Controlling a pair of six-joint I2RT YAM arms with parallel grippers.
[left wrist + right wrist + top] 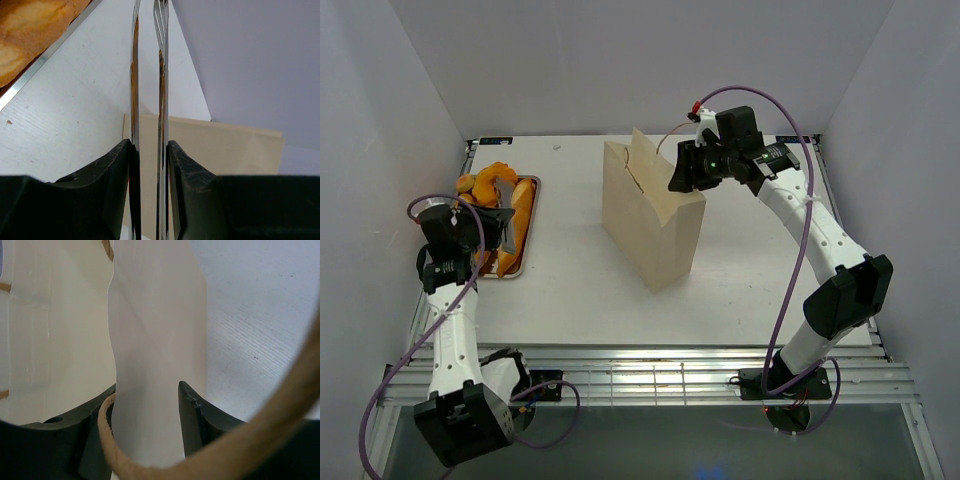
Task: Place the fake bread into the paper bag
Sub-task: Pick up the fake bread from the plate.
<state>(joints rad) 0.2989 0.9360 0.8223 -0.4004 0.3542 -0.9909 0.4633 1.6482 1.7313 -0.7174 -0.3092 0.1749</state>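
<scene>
Being pinched by left gripper (pixel 149 146) jaws: tongs (pixel 161 75) | being straddled by right gripper (pixel 147 390) jaws: bag (pixel 155 330) wall, grip cannot be told.

You are getting bright, even white light from above in the top view, with the bag (pixel 655 215) shading only softly on its near face. On the left wrist, the tongs (pixel 161 75) are glaring with streaked reflections and the bread (pixel 30 30) is blurring. On the right wrist, the cord (pixel 235 445) is smearing out of focus and the bag is washing out pale.
</scene>
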